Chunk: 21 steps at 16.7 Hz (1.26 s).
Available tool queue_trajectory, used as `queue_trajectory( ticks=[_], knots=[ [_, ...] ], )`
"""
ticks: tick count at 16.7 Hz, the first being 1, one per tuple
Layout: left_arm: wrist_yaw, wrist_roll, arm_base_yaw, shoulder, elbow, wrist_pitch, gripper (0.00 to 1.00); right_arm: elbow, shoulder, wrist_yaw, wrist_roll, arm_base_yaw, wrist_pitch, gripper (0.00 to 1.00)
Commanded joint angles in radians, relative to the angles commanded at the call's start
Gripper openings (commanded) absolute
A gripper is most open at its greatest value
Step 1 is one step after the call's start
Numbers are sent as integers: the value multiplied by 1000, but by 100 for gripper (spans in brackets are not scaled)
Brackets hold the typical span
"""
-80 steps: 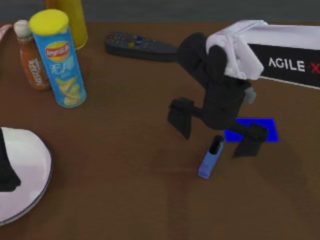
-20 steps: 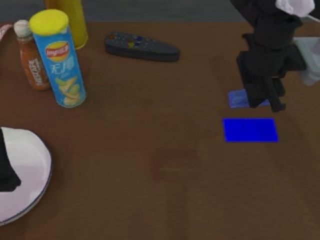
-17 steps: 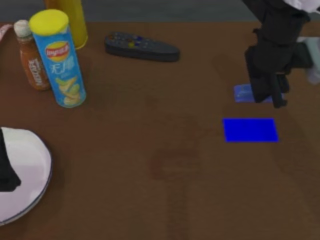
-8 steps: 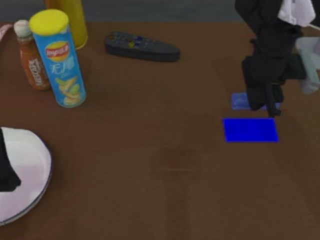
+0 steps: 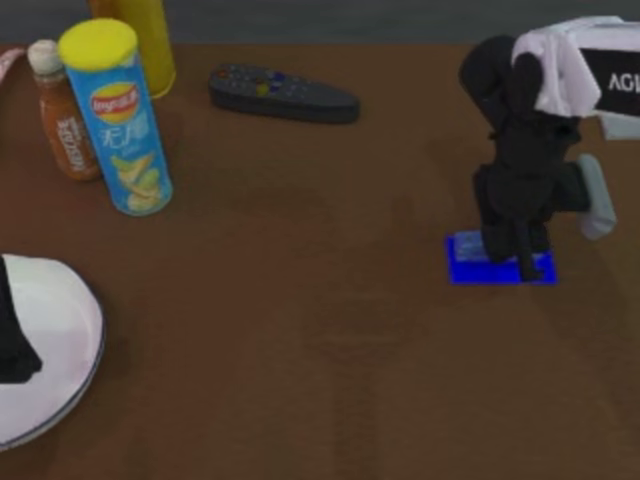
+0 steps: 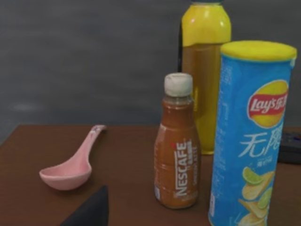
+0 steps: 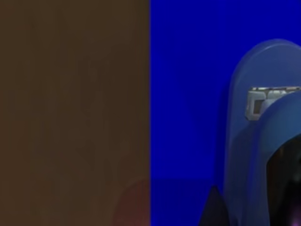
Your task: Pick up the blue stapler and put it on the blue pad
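My right gripper (image 5: 518,245) is down at three o'clock on the table, fingers pinching the blue stapler (image 5: 468,247), which sits right over the blue pad (image 5: 460,271). Up close, the stapler's (image 7: 263,136) nose lies against the pad (image 7: 188,94). My left arm sits parked at eight o'clock.

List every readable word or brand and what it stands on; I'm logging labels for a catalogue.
"Lay's" and "无限": blue chips can.
"NESCAFE": brown bottle.
"AGIL", cut off by the frame: right arm.
Remote buttons: too small to read.
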Motion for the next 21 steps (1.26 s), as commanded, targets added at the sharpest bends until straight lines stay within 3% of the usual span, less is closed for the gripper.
queue_trajectory(
  ticks=[2,15,21],
  knots=[
    [0,0,0,0,0,0,100,0,0,0,0,0,0,0],
    [0,0,0,0,0,0,100,0,0,0,0,0,0,98],
    [0,0,0,0,0,0,100,0,0,0,0,0,0,100]
  ],
)
